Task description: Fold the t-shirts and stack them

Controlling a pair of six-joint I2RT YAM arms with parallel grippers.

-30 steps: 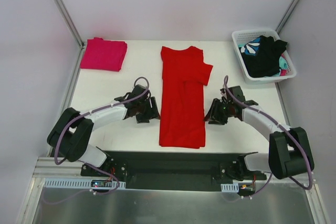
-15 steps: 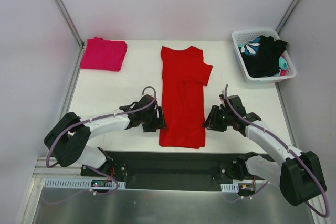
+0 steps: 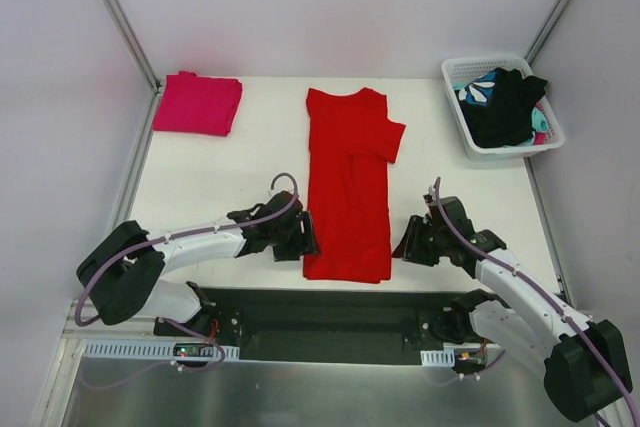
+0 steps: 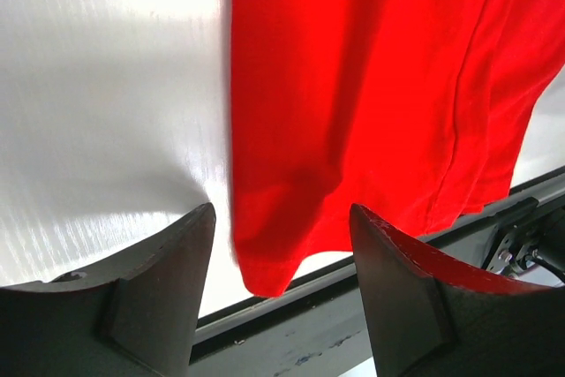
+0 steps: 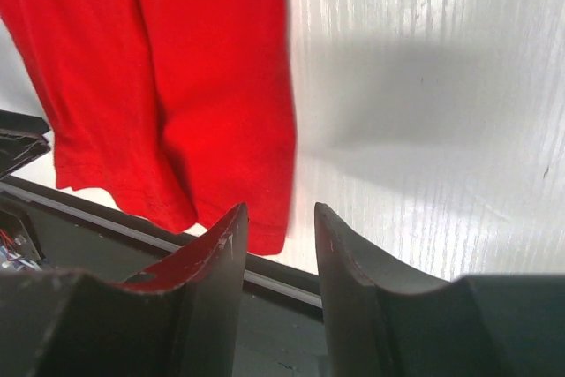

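Observation:
The bright red t-shirt (image 3: 345, 187) lies flat mid-table, folded into a long strip with one sleeve sticking out to the right. My left gripper (image 3: 308, 237) is low at the shirt's near left corner, jaws open. In the left wrist view that corner (image 4: 265, 271) shows between the fingers of the left gripper (image 4: 282, 218), untouched. My right gripper (image 3: 400, 242) sits open at the near right corner. In the right wrist view the hem (image 5: 265, 227) lies just ahead of the right gripper (image 5: 280, 211). A folded magenta-pink t-shirt (image 3: 197, 103) rests at the back left.
A white basket (image 3: 455, 72) at the back right holds a black garment (image 3: 505, 112) and a teal-and-white patterned one (image 3: 478, 89). The table's dark front rail (image 3: 340, 312) runs right in front of the shirt's near hem. White table surface (image 3: 230, 162) shows on both sides of the shirt.
Both grippers have slid along the red shirt's sides toward the near edge, from mid-length down to its bottom corners. The shirt itself has not moved.

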